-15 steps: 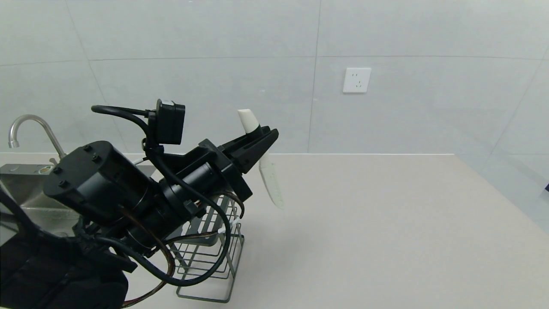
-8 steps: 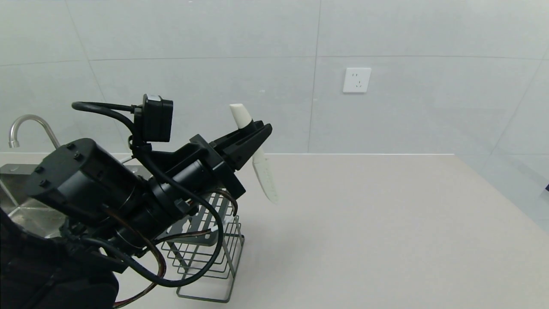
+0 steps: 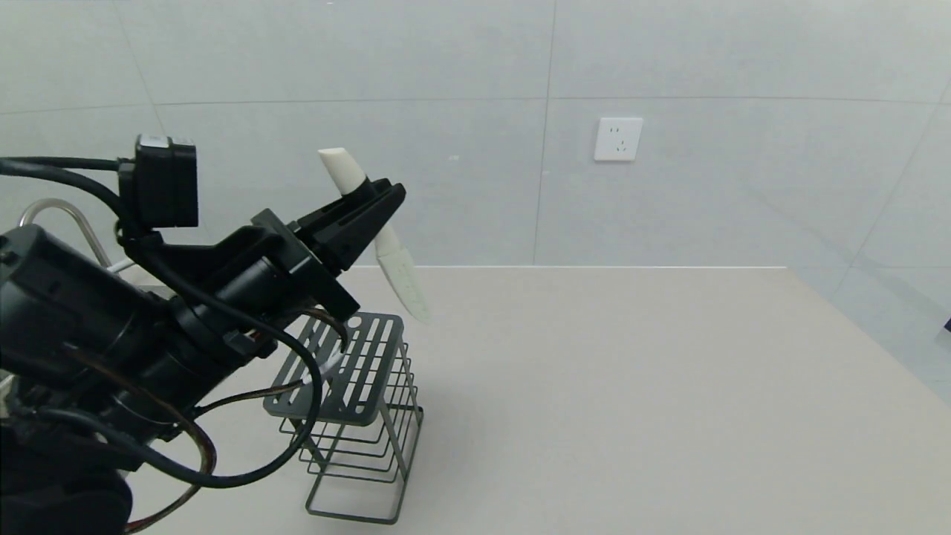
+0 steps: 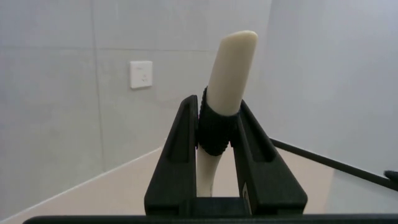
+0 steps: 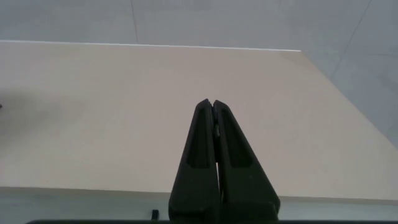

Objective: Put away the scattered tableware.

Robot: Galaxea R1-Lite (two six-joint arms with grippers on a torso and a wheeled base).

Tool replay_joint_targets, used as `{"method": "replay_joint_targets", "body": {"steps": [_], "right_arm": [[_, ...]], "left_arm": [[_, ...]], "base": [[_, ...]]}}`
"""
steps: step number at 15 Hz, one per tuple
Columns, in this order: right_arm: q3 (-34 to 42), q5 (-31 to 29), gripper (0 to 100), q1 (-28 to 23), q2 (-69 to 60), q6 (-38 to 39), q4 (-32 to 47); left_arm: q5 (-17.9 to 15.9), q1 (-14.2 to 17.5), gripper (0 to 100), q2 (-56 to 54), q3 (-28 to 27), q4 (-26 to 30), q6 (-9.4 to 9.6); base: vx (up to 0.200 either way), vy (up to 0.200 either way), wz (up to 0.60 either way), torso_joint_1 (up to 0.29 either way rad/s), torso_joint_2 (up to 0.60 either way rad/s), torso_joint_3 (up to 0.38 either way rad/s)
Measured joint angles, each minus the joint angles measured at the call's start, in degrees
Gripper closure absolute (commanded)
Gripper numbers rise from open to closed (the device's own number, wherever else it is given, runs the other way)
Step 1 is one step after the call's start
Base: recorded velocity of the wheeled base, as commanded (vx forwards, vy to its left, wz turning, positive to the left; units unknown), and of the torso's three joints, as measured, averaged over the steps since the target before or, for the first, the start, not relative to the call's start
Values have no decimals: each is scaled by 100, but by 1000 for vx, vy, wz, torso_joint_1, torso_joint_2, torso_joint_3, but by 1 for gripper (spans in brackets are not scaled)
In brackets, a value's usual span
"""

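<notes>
Head view: left claw clamped on white knife, above wire rack.
Knife: handle above claw, blade below, just above rack.
Right claw: closed, empty, over tabletop.

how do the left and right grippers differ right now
The left gripper is clamped on a white knife by its handle; the right gripper is shut with nothing in it. The left gripper is raised near the wire rack, with the knife's blade pointing down; the right gripper is over the counter. Both are black and two-fingered.
</notes>
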Motion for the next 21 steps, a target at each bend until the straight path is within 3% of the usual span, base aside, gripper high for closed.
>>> {"method": "replay_joint_targets", "body": {"steps": [3,7,8,11,15,17,21], "right_arm": [[-2,99,100,2,-2,18,1],[-5,82,100,-4,-2,5,12],[-5,79,100,-4,-2,-5,15],[-10,77,100,-11,-2,-16,12],[-11,77,100,-16,-2,-5,0],[-10,77,100,-11,-2,0,11],[-10,88,100,-11,-2,10,4]], "left_arm": [[-16,339,100,-304,11,171,28],[-2,428,100,-579,85,450,48],[-2,428,100,-603,149,477,55],[0,422,100,-610,386,483,312],[-27,373,100,-563,422,450,364],[-49,310,100,-546,424,450,525],[-27,76,100,-430,407,446,624]], "base": [[0,0,0,0,0,0],[0,0,0,0,0,0],[0,0,0,0,0,0],[0,0,200,1,1,-1],[0,0,0,0,0,0],[0,0,0,0,0,0],[0,0,0,0,0,0]]}}
